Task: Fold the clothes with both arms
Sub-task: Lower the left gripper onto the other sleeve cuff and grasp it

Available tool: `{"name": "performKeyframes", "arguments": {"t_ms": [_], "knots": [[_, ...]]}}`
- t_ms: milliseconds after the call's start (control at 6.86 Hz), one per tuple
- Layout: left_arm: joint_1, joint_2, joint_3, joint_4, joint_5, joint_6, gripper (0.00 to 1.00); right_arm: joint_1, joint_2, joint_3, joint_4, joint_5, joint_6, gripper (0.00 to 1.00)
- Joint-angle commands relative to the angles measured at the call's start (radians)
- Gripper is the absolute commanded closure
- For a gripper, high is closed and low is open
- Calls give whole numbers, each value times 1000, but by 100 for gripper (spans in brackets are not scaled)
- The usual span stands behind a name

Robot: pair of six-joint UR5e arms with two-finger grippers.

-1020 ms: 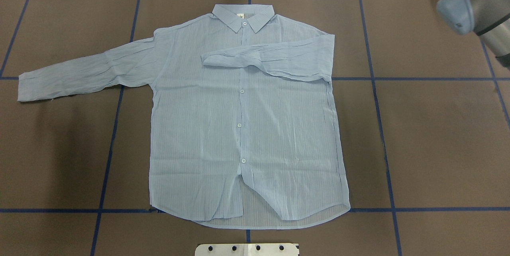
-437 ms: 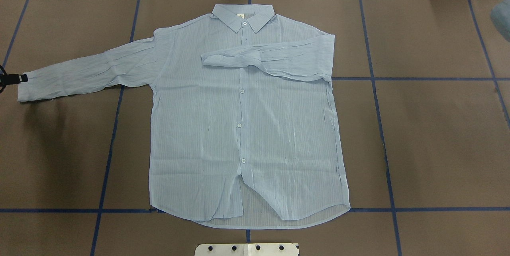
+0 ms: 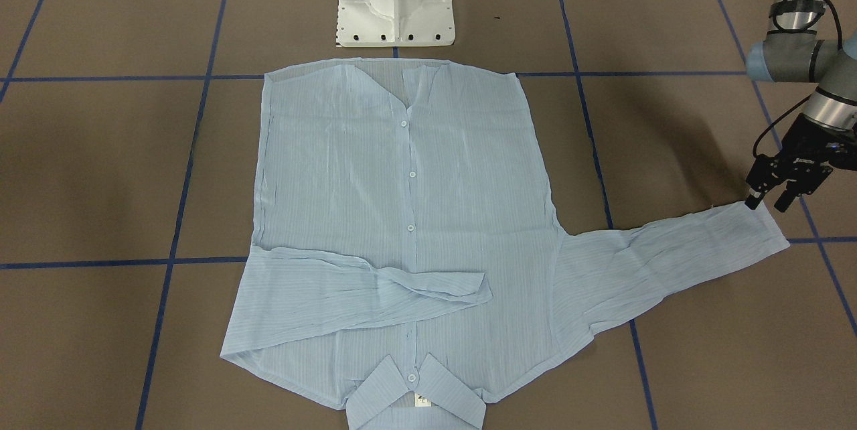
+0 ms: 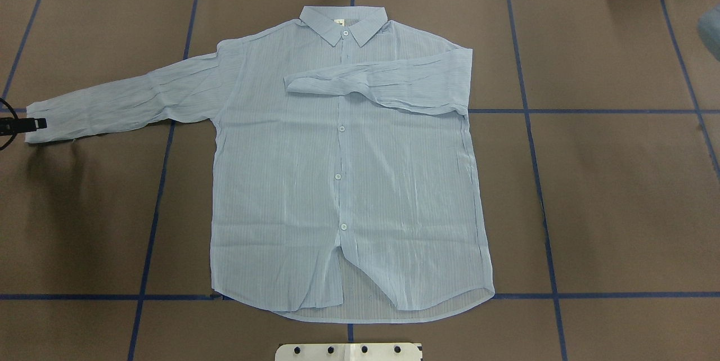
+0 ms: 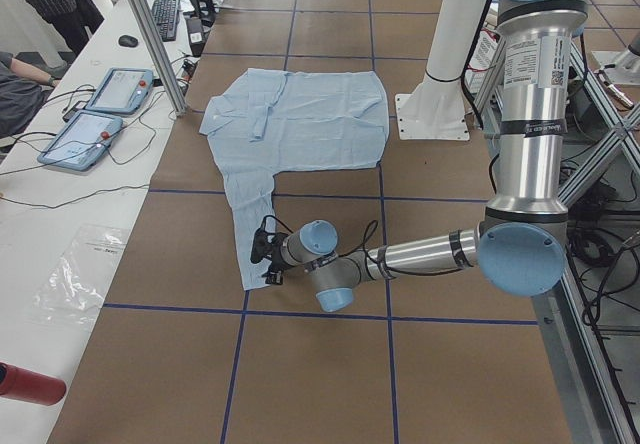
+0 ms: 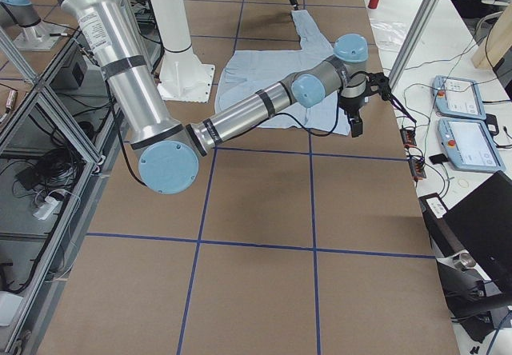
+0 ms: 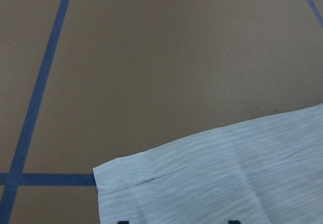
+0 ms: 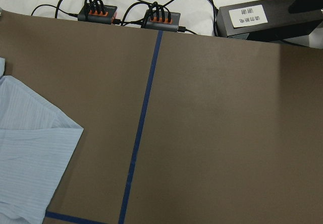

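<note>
The light blue striped shirt (image 4: 337,181) lies flat, buttons up, collar at the far side. One sleeve (image 4: 382,82) is folded across the chest. The other sleeve (image 4: 124,99) stretches out to the left. My left gripper (image 3: 768,201) is open, low at that sleeve's cuff (image 3: 763,226); it also shows at the overhead view's left edge (image 4: 25,123). The left wrist view shows the cuff (image 7: 151,183) just ahead of the fingertips. My right gripper (image 6: 356,119) hangs above the shirt's right edge (image 8: 30,148); it is open.
The white pedestal base (image 3: 395,1) stands at the near hem. Blue tape lines cross the brown table (image 4: 619,192). Cables and power boxes (image 8: 161,17) lie at the far edge, beside a side bench with tablets (image 6: 460,119).
My right arm has shifted further right in the overhead view, at the top right. My left gripper has come in from the left edge and shifted along the sleeve cuff. The shirt has not moved.
</note>
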Motion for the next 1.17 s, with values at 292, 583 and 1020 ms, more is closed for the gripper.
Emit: {"name": "performKeyframes", "arguments": {"t_ms": [292,583,1020], "knots": [[30,21,3,-1,2,4,28,0,-16,4,5,-5,0,0],[36,21,4,1,3,4,33,0,-18,4,5,-5,0,0],[36,20,13,4,6,4,45,-1,-18,4,6,-5,0,0]]}}
